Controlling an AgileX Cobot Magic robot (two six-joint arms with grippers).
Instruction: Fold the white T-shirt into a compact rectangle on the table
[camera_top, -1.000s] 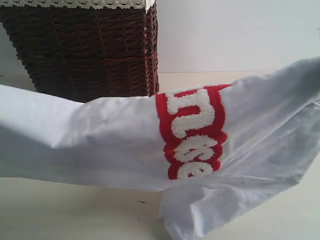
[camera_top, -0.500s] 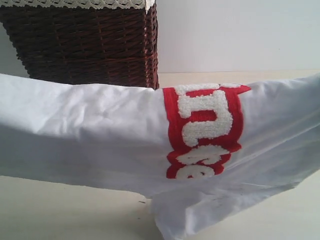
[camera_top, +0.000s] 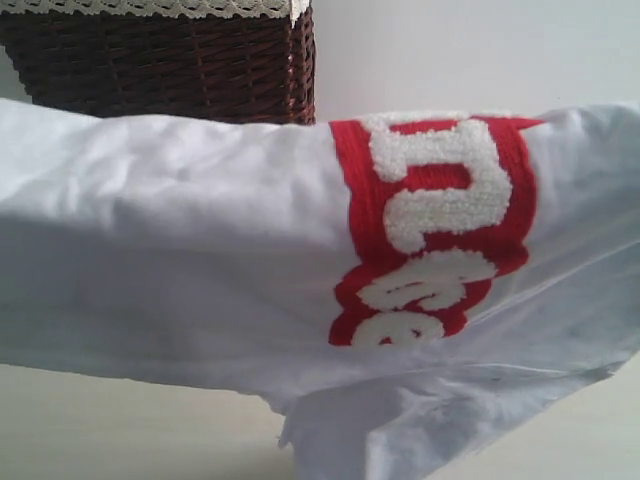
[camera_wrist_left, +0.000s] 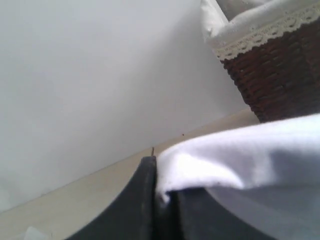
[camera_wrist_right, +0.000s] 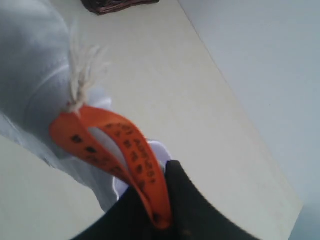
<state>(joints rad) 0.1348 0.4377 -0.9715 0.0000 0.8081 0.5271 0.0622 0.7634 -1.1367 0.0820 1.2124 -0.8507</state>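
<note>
Although neither arm shows in the exterior view, each wrist camera catches its own hand. The left hand (camera_wrist_left: 161, 187) is clenched on a folded edge of the shirt (camera_wrist_left: 240, 155), with white cloth bulging out from between its dark fingers. The right hand (camera_wrist_right: 161, 212) is clamped where the orange tag (camera_wrist_right: 117, 145) and a bit of white cloth run down between its fingers. Only the right wrist view shows that tag, a tuft of pale thread (camera_wrist_right: 82, 70) at its far end, and the shirt (camera_wrist_right: 35, 75) hanging away beside it above the cream surface (camera_wrist_right: 180, 95). Only the exterior view shows the red patch with fuzzy white lettering (camera_top: 440, 215) and the shirt (camera_top: 170, 250) stretched in the air across the whole width, a loose flap drooping toward the surface (camera_top: 120, 430). Compared with a second ago the cloth rides higher and looms larger: then most of the wicker basket (camera_top: 180, 65) was in sight, now only a strip of it and its lace trim (camera_top: 150, 7) clear the cloth's top edge. The shirt runs off both sides of that picture, the flap is cut off at the bottom so contact with the surface cannot be told, the lettering lies sideways and partly folded under, and the print on the tag is too blurred to read. The left wrist view has the basket (camera_wrist_left: 280, 75) beyond the cloth, beside a plain wall (camera_wrist_left: 100, 75).
</note>
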